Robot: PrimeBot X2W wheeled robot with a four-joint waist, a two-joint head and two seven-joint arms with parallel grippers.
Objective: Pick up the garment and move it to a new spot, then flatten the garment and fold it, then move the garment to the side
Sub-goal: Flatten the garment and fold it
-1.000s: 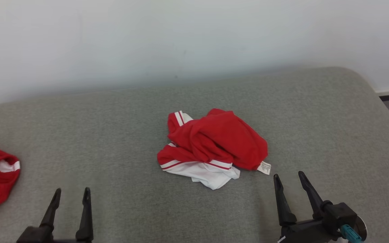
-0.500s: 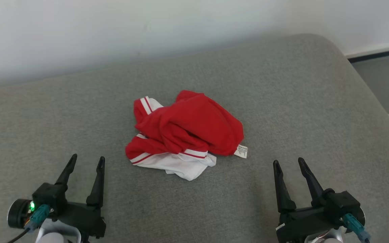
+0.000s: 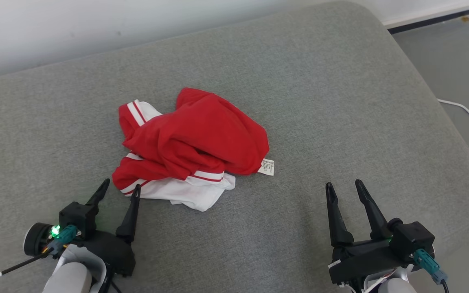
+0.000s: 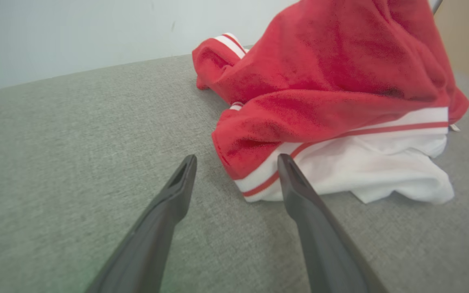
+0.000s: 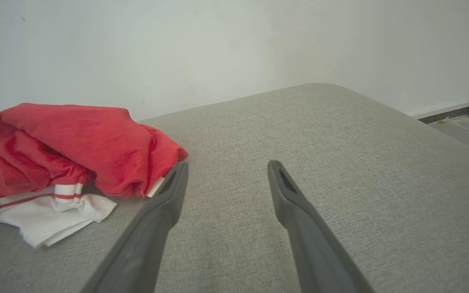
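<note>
A crumpled red and white garment (image 3: 189,148) lies in a heap on the grey cushion (image 3: 340,101), with a small white label at its right edge. My left gripper (image 3: 121,188) stands open just at the heap's lower left corner; in the left wrist view the garment (image 4: 332,93) sits right before the fingertips, its striped hem near the right finger. My right gripper (image 3: 343,185) is open to the right of the heap, apart from it, with nothing between its fingers. The right wrist view has the garment (image 5: 75,142) at left.
A pale wall (image 3: 55,28) runs behind the cushion. The cushion's rounded right edge drops to a grey floor (image 3: 454,57) where a white cable (image 3: 466,116) lies. Bare cushion spreads right of and in front of the heap.
The head camera has tilted down and turned right, so the scene shifted and another red cloth at the far left left the picture. My left gripper has come closer to the heap's corner.
</note>
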